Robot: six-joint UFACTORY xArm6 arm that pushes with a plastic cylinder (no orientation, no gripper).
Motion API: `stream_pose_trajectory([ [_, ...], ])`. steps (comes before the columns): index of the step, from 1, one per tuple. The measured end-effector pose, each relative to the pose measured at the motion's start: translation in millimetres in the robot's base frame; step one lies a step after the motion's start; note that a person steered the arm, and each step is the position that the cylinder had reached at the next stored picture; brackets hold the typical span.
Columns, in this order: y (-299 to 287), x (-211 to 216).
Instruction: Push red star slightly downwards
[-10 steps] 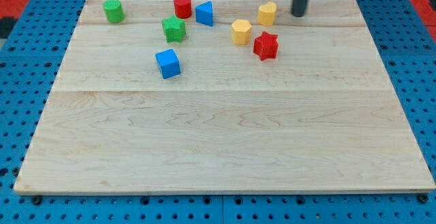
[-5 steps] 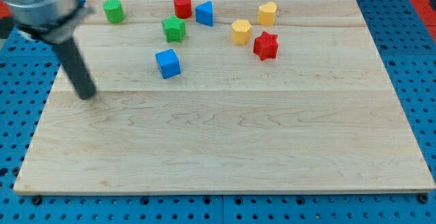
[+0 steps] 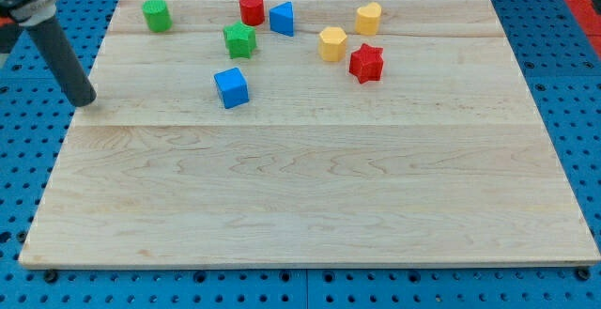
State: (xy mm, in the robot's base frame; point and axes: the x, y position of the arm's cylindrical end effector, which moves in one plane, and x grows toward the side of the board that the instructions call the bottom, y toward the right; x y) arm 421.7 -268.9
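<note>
While the dark rod leans in from the view's upper left, my tip [image 3: 84,100] rests at the wooden board's [image 3: 310,206] left edge, well apart from every block; it has no fingers to open or close. Far to the right, the red star [image 3: 366,63] sits just below the yellow hexagon [image 3: 331,43], with bare board beneath it.

We note the pale wooden surface [image 3: 310,196], smooth, grain visible, faint sheen. Red star block [image 3: 366,63] and blue cube [image 3: 231,87] look matt plastic. Dark rod, my tip [image 3: 85,101], matt.
</note>
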Motion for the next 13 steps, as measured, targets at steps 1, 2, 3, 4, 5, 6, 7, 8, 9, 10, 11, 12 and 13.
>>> stream_pose_trajectory([
  [1,95,41],
  [2,238,52],
  [3,370,6],
  [4,446,-89],
  [5,433,-145],
  [6,379,-149],
  [7,362,-124],
  [8,367,-98],
  [9,370,-90],
  [10,382,-89],
  [11,392,-86],
  [12,374,-112],
  [13,355,-98],
])
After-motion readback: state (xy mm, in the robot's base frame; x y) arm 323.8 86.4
